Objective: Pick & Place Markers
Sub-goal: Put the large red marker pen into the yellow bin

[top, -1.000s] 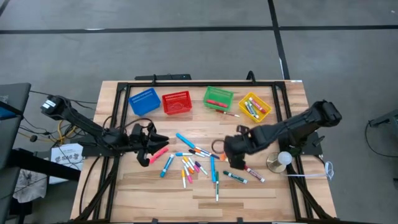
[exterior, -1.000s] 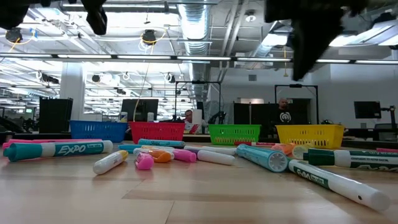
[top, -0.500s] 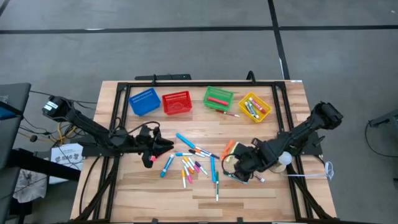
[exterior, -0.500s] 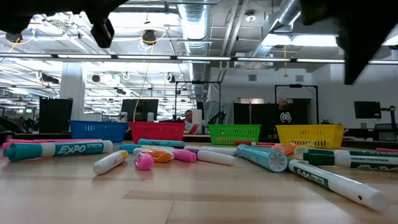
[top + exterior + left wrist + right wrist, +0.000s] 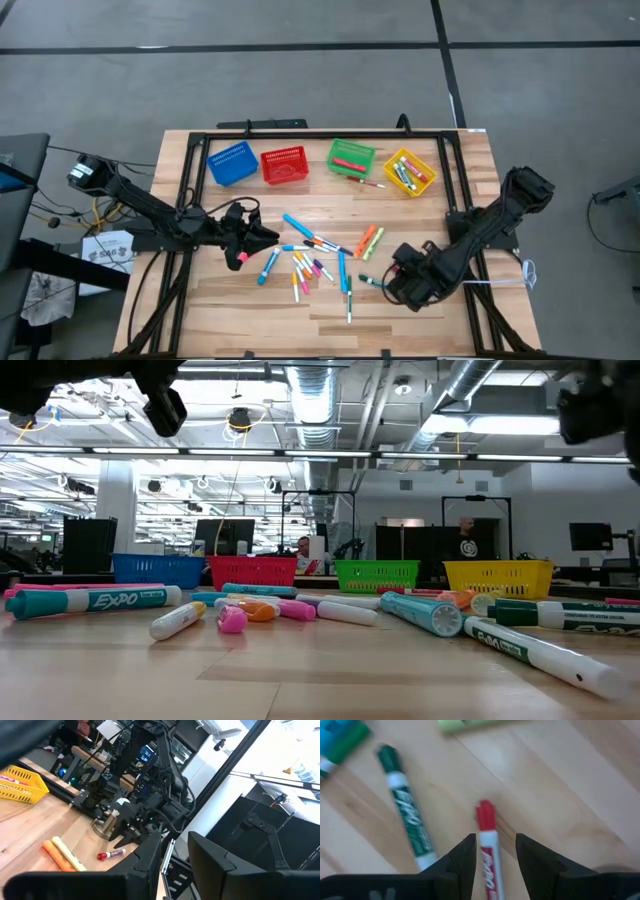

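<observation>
Most markers lie scattered mid-table, well apart from the four baskets at the far edge. Only the green basket and yellow basket hold a few; blue and red look empty, so sorting seems barely begun. The right gripper hangs low with parted fingers straddling a red marker, not yet clamped. The left gripper is empty above a pink marker beside the pile.

I am looking at a pale, matt wooden plank table with visible grain. The white-bodied plastic markers are shining smoothly, their caps glossy. The small square mesh baskets are looking like moulded plastic. The black table frame is appearing metallic.
</observation>
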